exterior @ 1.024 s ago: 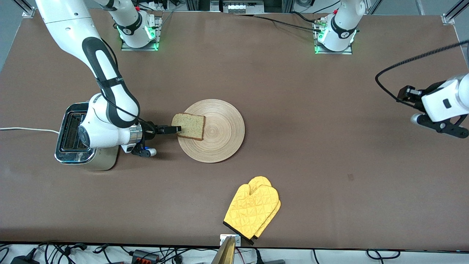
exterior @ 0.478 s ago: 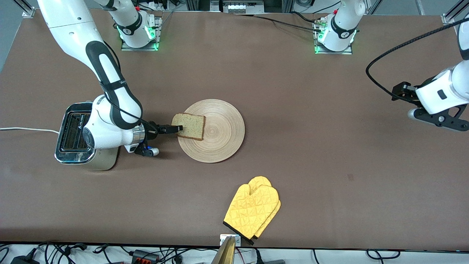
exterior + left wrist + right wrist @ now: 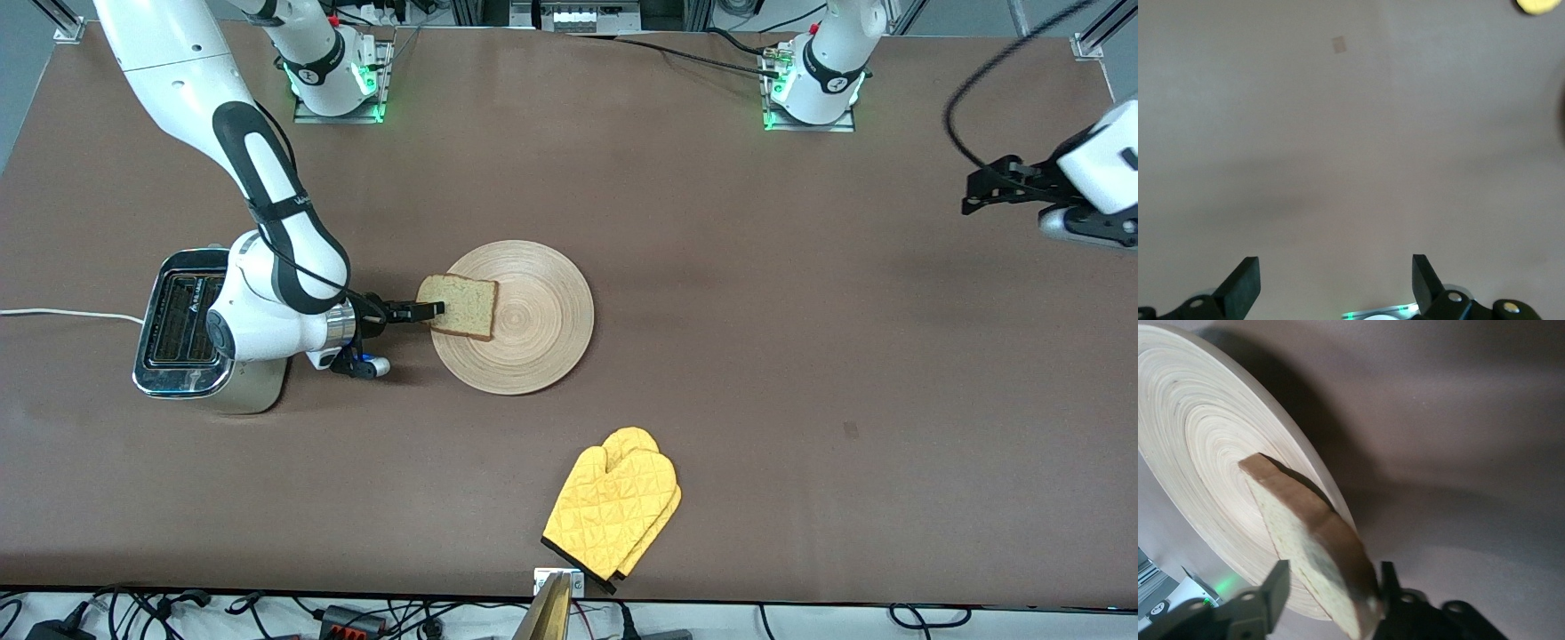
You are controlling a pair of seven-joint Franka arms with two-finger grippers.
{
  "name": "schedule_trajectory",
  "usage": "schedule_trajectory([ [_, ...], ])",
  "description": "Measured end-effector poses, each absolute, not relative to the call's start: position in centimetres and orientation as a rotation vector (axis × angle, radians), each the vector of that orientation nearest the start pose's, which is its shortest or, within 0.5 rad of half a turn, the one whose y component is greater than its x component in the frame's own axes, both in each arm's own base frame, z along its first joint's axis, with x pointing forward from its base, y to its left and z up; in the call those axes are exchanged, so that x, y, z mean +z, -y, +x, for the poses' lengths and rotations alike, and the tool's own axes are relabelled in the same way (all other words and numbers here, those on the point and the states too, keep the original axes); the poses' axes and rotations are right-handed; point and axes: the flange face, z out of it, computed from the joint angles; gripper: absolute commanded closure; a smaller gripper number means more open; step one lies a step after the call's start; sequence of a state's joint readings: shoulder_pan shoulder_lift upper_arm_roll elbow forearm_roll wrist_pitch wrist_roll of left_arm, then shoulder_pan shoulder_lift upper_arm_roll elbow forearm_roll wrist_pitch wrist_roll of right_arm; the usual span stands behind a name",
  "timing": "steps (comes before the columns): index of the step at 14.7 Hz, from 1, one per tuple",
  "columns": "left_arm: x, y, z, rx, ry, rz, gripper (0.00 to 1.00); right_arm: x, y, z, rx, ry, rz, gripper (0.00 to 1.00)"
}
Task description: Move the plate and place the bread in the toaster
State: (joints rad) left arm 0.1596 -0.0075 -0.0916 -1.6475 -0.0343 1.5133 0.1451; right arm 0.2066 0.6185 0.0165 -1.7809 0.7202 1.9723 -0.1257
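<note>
1. Bread point(image 3: 459, 307) lies on the plate point(image 3: 533, 320) at frame centre, overhanging the rim toward the toaster point(image 3: 178, 338) at frame left.
2. Right gripper point(image 3: 425, 311) straddles the slice's crust edge; in the right wrist view the fingers point(image 3: 1275, 587) flank it, though a firm pinch cannot be confirmed.
3. Judgement: clamp squarely, lift clear of the plate, keep the slice vertical for the slot.
4. Left gripper point(image 3: 982, 191), upper right of frame over bare table, waits with jaws spread, carrying nothing.

The left gripper point(image 3: 978, 188) now sits higher at the frame's right edge, while the right gripper point(image 3: 433, 310) has narrowed around the bread point(image 3: 460, 306).
</note>
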Motion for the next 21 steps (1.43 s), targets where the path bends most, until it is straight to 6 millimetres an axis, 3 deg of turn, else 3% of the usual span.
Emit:
schedule_trajectory([
  [4, 58.5, -3.0, 53.7, 0.168, 0.068, -3.180, 0.00, 19.3, -17.8, 59.4, 0.570, -0.110, -2.502, 0.68],
  [11, 58.0, -2.3, 53.0, 0.173, 0.076, -3.176, 0.00, 19.9, -18.0, 59.6, 0.571, -0.089, -2.494, 0.99],
  [12, 58.0, -2.3, 53.0, 0.176, 0.076, -3.176, 0.00, 20.2, -18.2, 59.7, 0.575, -0.080, -2.489, 1.00],
  [17, 57.1, -2.6, 53.4, 0.193, 0.083, -3.177, 0.00, 24.7, -18.7, 61.8, 0.519, 0.025, -2.515, 1.00],
  [21, 57.1, -3.2, 53.5, 0.185, 0.100, -3.177, 0.00, 30.5, -17.9, 63.6, 0.510, 0.149, -2.653, 1.00],
])
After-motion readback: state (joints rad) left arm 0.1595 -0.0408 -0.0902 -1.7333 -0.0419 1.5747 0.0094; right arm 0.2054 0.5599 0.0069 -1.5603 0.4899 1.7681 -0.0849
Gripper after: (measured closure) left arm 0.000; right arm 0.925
